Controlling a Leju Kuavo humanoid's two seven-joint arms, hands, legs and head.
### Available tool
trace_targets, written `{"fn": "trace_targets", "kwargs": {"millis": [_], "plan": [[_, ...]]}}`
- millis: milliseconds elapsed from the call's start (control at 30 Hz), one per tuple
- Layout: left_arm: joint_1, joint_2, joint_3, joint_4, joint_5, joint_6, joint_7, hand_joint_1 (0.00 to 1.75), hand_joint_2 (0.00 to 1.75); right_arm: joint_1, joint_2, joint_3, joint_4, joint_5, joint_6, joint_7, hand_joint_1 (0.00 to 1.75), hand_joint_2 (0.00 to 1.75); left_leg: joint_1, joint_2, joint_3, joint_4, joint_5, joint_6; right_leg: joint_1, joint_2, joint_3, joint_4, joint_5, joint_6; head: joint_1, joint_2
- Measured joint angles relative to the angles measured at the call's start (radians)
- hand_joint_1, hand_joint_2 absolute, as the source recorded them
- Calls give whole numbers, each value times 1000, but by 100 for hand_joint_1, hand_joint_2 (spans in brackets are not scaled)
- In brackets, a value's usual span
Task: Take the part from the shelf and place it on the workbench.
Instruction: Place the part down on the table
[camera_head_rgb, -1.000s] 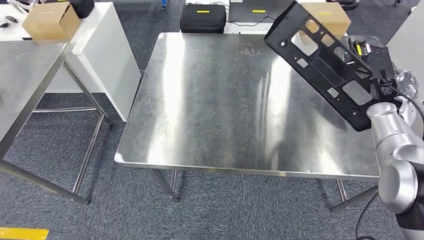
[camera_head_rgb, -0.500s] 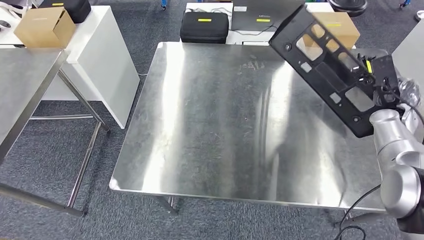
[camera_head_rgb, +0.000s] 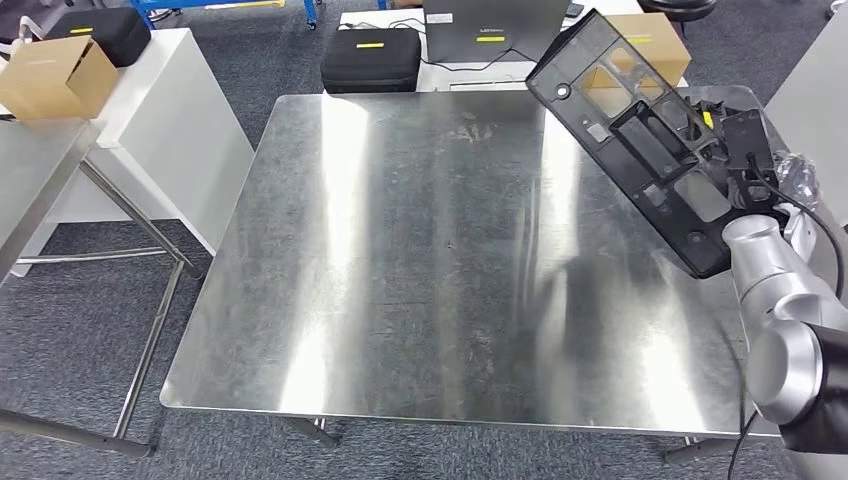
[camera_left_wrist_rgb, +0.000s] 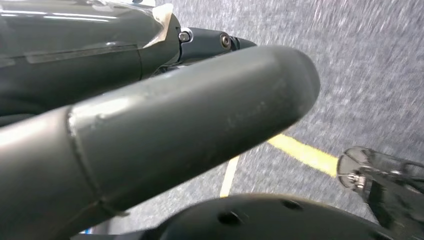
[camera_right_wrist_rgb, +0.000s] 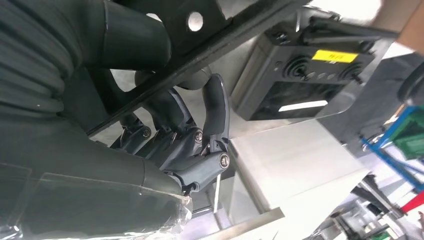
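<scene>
The part (camera_head_rgb: 640, 140) is a long black plastic panel with several cut-out windows. My right hand (camera_head_rgb: 752, 150) grips it by one long edge and holds it tilted in the air above the far right side of the steel workbench (camera_head_rgb: 420, 260). In the right wrist view the dark fingers (camera_right_wrist_rgb: 192, 135) curl under the panel's edge (camera_right_wrist_rgb: 235, 32) and the thumb presses from the other side. My left hand (camera_left_wrist_rgb: 150, 130) hangs over grey carpet, with its thick thumb close to the camera and its fingers partly hidden.
A black case (camera_head_rgb: 370, 58) and a grey laptop (camera_head_rgb: 490, 25) lie beyond the workbench. A cardboard box (camera_head_rgb: 655, 40) stands behind the part. At the left are a white cabinet (camera_head_rgb: 170, 130), another cardboard box (camera_head_rgb: 50, 75) and a second steel table (camera_head_rgb: 30, 170).
The whole picture has shifted, so the camera moved; the workbench now sits more centred and closer. The part stays tilted in my right hand over the table's right side.
</scene>
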Motion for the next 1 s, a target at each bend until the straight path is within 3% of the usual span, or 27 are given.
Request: {"fn": "trace_targets", "kwargs": {"millis": [33, 100, 167, 200, 267, 400, 667, 1000], "plan": [[0, 0, 1, 0, 1, 0, 2, 0, 0, 0, 2, -3, 0, -1, 12, 4, 175, 175, -10, -2, 1, -24, 29, 19, 11, 0, 6, -4, 0, -1, 0, 0], [-1, 0, 5, 0, 3, 3, 4, 0, 0, -7, 8, -10, 0, 3, 39, 24, 175, 175, -31, -7, 53, -157, 115, 46, 29, 1, 24, -19, 2, -10, 2, 0], [-2, 0, 11, 0, 3, 10, 6, 0, 0, -26, 14, -15, 0, 14, 56, 44, 175, 175, -43, -10, 108, -283, 169, 49, 45, 3, 36, -33, 4, -31, 6, 0], [-3, 0, 13, 0, 3, 16, 9, 0, 0, -36, 16, -16, 0, 19, 59, 48, 175, 175, -45, -9, 120, -311, 176, 49, 50, 4, 38, -36, 4, -42, 7, 0], [-3, -1, 16, 0, 3, 31, 16, 0, 0, -48, 23, -20, 0, 27, 60, 49, 175, 175, -49, -9, 122, -318, 178, 57, 53, 5, 37, -38, 5, -52, 8, 0], [-4, -3, 22, 0, 3, 57, 30, 0, 0, -53, 49, -22, -1, 60, 58, 60, 175, 175, -52, -10, 122, -319, 182, 70, 52, 4, 37, -38, 6, -54, 8, 0], [-4, -3, 26, 0, 3, 65, 37, 0, 0, -60, 86, -22, -1, 88, 44, 92, 175, 175, -53, -10, 121, -319, 184, 71, 52, 3, 37, -40, 6, -54, 8, 0], [-3, -3, 30, 0, 3, 62, 32, 0, 0, -68, 93, -22, -1, 92, 61, 89, 175, 175, -56, -10, 119, -319, 184, 70, 51, 2, 37, -43, 6, -54, 8, 0]]}}
